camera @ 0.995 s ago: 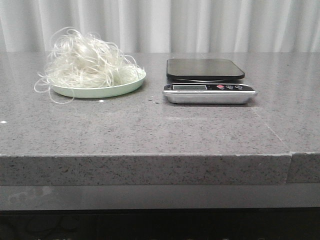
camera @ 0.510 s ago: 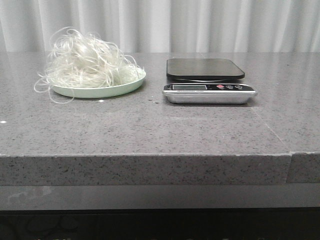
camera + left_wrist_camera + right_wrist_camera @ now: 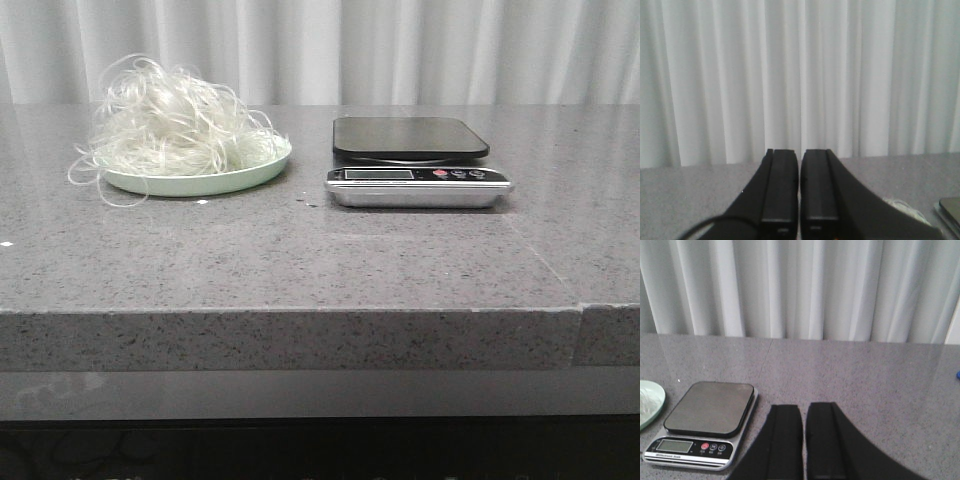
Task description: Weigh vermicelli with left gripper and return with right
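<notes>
The vermicelli [image 3: 170, 125] is a fluffy white mound on a pale green plate [image 3: 265, 166] at the table's back left. The kitchen scale [image 3: 412, 158], with a bare dark platform and silver front panel, stands to its right; it also shows in the right wrist view [image 3: 705, 415]. Neither arm shows in the front view. My left gripper [image 3: 800, 156] is shut and empty, pointing at the curtain; a few strands [image 3: 902, 206] show beside it. My right gripper [image 3: 805, 410] is shut and empty, above the table just right of the scale.
The grey stone table [image 3: 300, 260] has a seam near its right front corner. A white curtain [image 3: 400, 50] hangs behind it. The green plate's edge [image 3: 655, 400] shows in the right wrist view. A small blue thing [image 3: 957, 374] sits at the table's far right.
</notes>
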You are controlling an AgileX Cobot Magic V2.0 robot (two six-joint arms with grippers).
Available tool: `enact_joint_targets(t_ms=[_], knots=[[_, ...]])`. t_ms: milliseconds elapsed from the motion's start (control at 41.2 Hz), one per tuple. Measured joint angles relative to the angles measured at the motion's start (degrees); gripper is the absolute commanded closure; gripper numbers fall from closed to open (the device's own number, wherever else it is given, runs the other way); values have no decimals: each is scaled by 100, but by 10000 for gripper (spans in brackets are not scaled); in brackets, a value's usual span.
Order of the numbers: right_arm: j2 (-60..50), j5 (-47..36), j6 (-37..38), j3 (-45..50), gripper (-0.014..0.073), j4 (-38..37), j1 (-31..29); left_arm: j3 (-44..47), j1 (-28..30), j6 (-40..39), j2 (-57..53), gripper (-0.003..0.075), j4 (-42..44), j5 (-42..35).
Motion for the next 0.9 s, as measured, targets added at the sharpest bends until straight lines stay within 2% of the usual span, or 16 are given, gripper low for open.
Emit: enact_joint_targets(t_ms=[388,655,728,898], knots=[[1083,213,0,23,396,0,0,-9,0,0,955,579,0,1030],[1727,556,0,32,382,0,0,-9,0,0,1499,573,0,1202],[1878,636,0,32,337,0,0,-9,0,0,1657,520,0,1211],[2148,739,-21,32,88,0,0,-9,0,0,1989,239,0,1167]])
